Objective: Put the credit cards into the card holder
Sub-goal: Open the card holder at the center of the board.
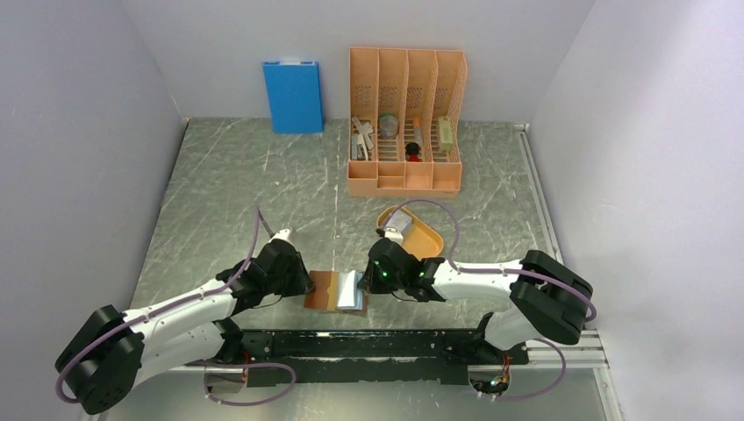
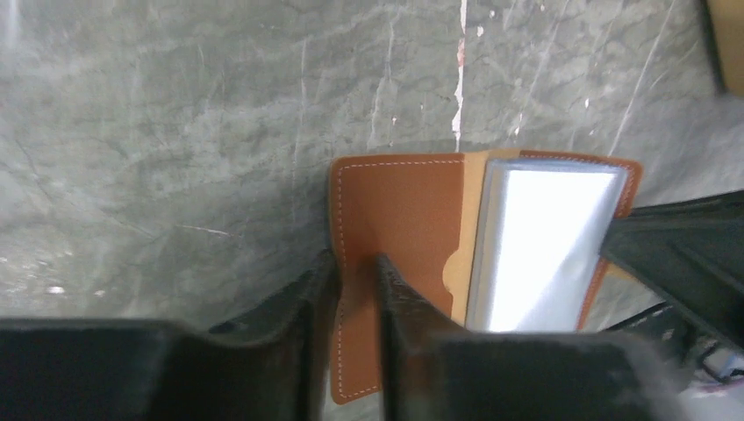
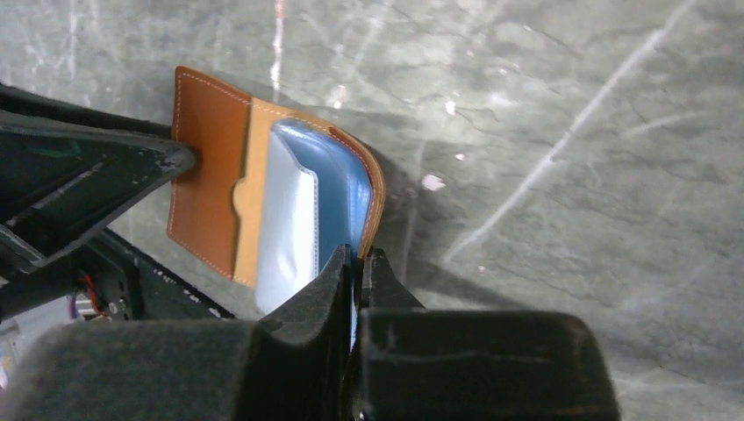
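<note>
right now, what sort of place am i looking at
Probably a robot lab test cell: plain grey walls box in a marbled tabletop, a left arm and right arm are bolted at its near edge, and an orange desk organizer stands at the back.

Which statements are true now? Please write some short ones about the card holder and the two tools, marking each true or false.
1. The card holder lies open on the table. True.
2. The right tool is shut on the holder's sleeve-side edge. True.
3. The left tool hangs far from the holder. False: it is at the holder's brown flap.
4. The blue box lies flat mid-table. False: it stands against the back wall.
</note>
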Controlling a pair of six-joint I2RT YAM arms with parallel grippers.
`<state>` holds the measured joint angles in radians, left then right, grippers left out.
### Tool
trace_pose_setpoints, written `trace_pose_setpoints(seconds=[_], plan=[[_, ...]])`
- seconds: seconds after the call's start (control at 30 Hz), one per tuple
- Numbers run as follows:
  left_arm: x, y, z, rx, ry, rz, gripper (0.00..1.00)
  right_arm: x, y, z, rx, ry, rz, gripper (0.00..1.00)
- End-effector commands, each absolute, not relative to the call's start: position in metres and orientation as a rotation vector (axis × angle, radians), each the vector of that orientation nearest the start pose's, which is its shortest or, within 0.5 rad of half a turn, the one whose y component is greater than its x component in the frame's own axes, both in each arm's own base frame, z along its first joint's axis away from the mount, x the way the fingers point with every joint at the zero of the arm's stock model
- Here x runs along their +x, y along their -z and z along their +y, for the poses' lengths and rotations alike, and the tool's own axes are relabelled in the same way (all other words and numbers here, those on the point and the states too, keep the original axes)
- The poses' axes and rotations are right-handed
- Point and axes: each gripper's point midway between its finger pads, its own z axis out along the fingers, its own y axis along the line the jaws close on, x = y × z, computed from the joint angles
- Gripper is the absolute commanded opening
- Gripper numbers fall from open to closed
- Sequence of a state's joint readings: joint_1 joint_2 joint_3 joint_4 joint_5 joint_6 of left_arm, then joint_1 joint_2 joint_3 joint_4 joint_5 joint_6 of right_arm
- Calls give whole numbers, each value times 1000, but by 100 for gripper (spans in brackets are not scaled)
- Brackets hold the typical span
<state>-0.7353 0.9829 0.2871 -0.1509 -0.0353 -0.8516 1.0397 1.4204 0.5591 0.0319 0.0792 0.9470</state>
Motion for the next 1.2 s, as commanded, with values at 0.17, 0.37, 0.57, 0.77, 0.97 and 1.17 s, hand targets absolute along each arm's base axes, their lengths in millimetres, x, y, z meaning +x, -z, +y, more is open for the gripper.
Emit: trace_pose_setpoints(seconds=[0.17,0.37,0.57,0.77,0.97,1.17], plan=[[180,-80,-193,-67,721,2386,71,167,-66,326,-118,-861,2475,0],[183,-112,-210,14,821,2324,91,167,-75,330,-138,-871,2475,0],[180,-104,-229,69,921,2346,90,166,-84,338,-145,-930,2462,0],[181,-94,-240,96,950,2369,90,164,-86,341,-157,-944,2462,0],[182,-83,-244,121,930,2403,83,164,-86,343,-158,-948,2466,0],[182,-65,-236,122,841,2463,55,165,-85,343,-163,-944,2466,0]])
